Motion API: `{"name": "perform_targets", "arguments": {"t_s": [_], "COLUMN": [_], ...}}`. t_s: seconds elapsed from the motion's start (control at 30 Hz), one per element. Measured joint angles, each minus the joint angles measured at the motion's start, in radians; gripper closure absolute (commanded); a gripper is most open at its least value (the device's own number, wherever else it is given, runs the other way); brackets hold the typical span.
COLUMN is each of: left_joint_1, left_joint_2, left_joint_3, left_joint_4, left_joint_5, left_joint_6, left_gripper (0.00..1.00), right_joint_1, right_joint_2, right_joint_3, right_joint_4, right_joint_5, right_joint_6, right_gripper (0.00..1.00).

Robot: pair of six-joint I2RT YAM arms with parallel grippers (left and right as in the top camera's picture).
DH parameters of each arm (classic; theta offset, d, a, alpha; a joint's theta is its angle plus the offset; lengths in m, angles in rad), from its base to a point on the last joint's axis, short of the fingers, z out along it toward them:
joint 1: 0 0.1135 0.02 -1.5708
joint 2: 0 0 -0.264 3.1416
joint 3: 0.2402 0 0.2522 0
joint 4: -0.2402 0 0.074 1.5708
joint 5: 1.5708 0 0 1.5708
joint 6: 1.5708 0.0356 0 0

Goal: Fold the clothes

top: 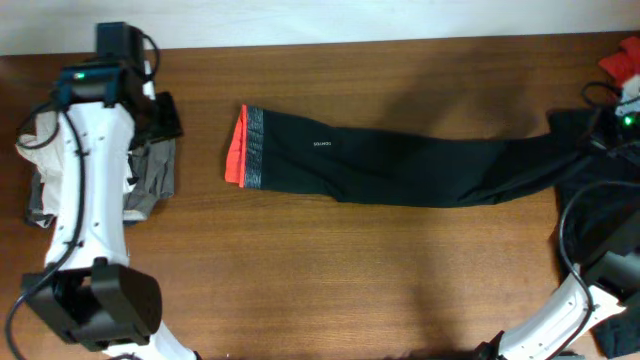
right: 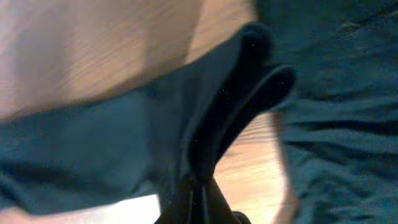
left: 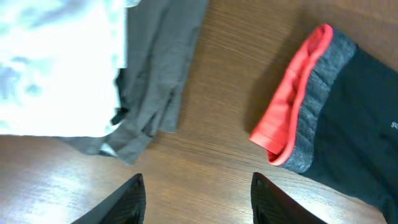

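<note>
Black leggings (top: pixel 400 165) with a grey and red waistband (top: pixel 245 148) lie stretched across the table, waistband at the left. My left gripper (left: pixel 198 199) is open and empty over bare wood, left of the waistband (left: pixel 298 99). My right gripper (right: pixel 202 196) is shut on the leg end of the black leggings (right: pixel 224 118) at the far right of the table (top: pixel 585 135), with the fabric pinched between the fingers.
A pile of grey and white clothes (top: pixel 150 180) lies at the left under the left arm and shows in the left wrist view (left: pixel 74 68). More dark clothes (top: pixel 600 210) sit at the right edge, with a red item (top: pixel 622 60) at the top right.
</note>
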Motion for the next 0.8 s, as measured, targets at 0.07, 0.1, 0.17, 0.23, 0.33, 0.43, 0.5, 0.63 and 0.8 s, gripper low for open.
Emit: {"name": "perform_targets", "arguments": {"t_s": [0.07,0.1,0.17,0.23,0.33,0.43,0.5,0.63,0.8], "left_joint_1": [0.008,0.008,0.008,0.006,0.006,0.006,0.006,0.006,0.006], "left_joint_2": [-0.001,-0.001,-0.001,-0.001,-0.001,-0.001,-0.001,-0.001,-0.001], "left_joint_3": [0.000,0.000,0.000,0.000,0.000,0.000,0.000,0.000,0.000], "left_joint_4": [-0.005,-0.006,-0.006,-0.006,-0.006,-0.007,-0.010,-0.020,-0.042], "left_joint_5": [0.000,0.000,0.001,0.000,0.000,0.000,0.000,0.000,0.000], "left_joint_6": [-0.001,-0.004,-0.011,-0.019,-0.024,-0.026,-0.026,-0.026,-0.027], "left_gripper": [0.45,0.45,0.44,0.44,0.44,0.44,0.44,0.43,0.43], "right_joint_1": [0.048,0.076,0.139,0.213,0.323,0.424,0.494,0.616,0.731], "right_joint_2": [0.000,0.000,0.000,0.000,0.000,0.000,0.000,0.000,0.000], "right_joint_3": [0.039,0.053,0.074,0.082,0.082,0.082,0.082,0.082,0.059], "right_joint_4": [-0.044,-0.058,-0.072,-0.080,-0.086,-0.078,-0.056,-0.026,0.025], "right_joint_5": [-0.013,-0.017,-0.026,-0.034,-0.038,-0.038,-0.039,-0.037,0.017], "right_joint_6": [-0.005,-0.005,-0.006,-0.003,0.002,0.015,0.040,0.094,0.153], "right_gripper": [0.96,0.96,0.96,0.96,0.96,0.96,0.96,0.96,0.96]}}
